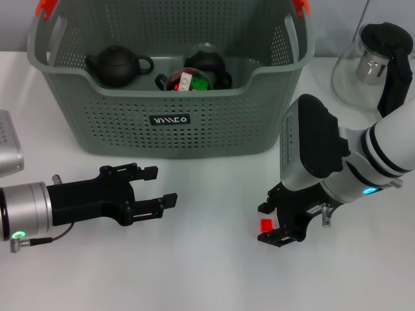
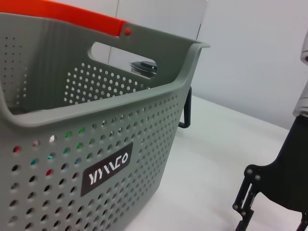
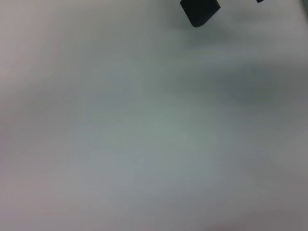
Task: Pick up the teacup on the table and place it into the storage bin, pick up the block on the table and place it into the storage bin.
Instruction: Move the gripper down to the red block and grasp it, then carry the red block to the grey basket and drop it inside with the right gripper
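small red plastic block [image 1: 266, 225] lies on the white table [image 1: 207, 272], in front of the large grey-green perforated plastic storage bin [image 1: 214, 133] and off its right front corner. my right gripper [image 1: 280, 223] is down at it, one finger each side, the block just at the tips. i judge the fingers spread and not yet closed on it. the right wrist view shows only blurred table, no help.

handling, as i judge: light, rigid, small; smooth faces may slip, so pinch across two flat opposite sides, square and centred.

my left gripper [image 1: 144, 191] hangs empty in front of the bin's left half, fingers parted, idle.

inside the bin: a dark round teapot [image 1: 117, 65] and a dark cup-like vessel [image 1: 204, 68] with coloured bits in it. whether that is the teacup, cannot tell.

glass pitcher with black lid [image 1: 373, 61] stands right of the bin. table is smooth, matte, white.
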`<action>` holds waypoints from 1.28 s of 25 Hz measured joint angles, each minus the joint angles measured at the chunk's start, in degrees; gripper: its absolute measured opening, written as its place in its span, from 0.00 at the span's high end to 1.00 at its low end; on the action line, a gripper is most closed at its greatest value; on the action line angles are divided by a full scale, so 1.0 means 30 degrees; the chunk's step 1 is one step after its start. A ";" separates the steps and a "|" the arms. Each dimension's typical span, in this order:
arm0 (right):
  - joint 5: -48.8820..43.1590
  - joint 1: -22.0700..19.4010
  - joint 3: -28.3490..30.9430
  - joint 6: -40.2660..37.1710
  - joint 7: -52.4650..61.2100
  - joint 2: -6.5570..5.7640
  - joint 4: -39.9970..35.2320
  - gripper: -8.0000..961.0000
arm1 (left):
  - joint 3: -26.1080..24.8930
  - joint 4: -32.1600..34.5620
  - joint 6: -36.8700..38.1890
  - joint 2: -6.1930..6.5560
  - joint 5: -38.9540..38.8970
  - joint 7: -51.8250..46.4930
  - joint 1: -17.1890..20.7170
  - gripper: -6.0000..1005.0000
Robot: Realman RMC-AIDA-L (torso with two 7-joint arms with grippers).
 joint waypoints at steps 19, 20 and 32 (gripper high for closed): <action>0.0130 0.0033 -0.0032 -0.0139 0.0048 -0.0029 -0.0008 0.75 | 0.0001 -0.0468 -0.0359 0.0030 0.0027 0.0001 -0.0075 0.27; 0.0137 0.0022 -0.0014 -0.0143 0.0055 -0.0030 -0.0025 0.79 | 0.0001 -0.0469 -0.0397 0.0031 0.0028 -0.0001 -0.0075 0.27; 0.2005 0.0125 0.7429 -0.7488 -0.0293 -0.0176 -0.4056 0.79 | -0.0086 -0.0468 -0.0505 0.0059 0.0031 0.0000 -0.0077 0.27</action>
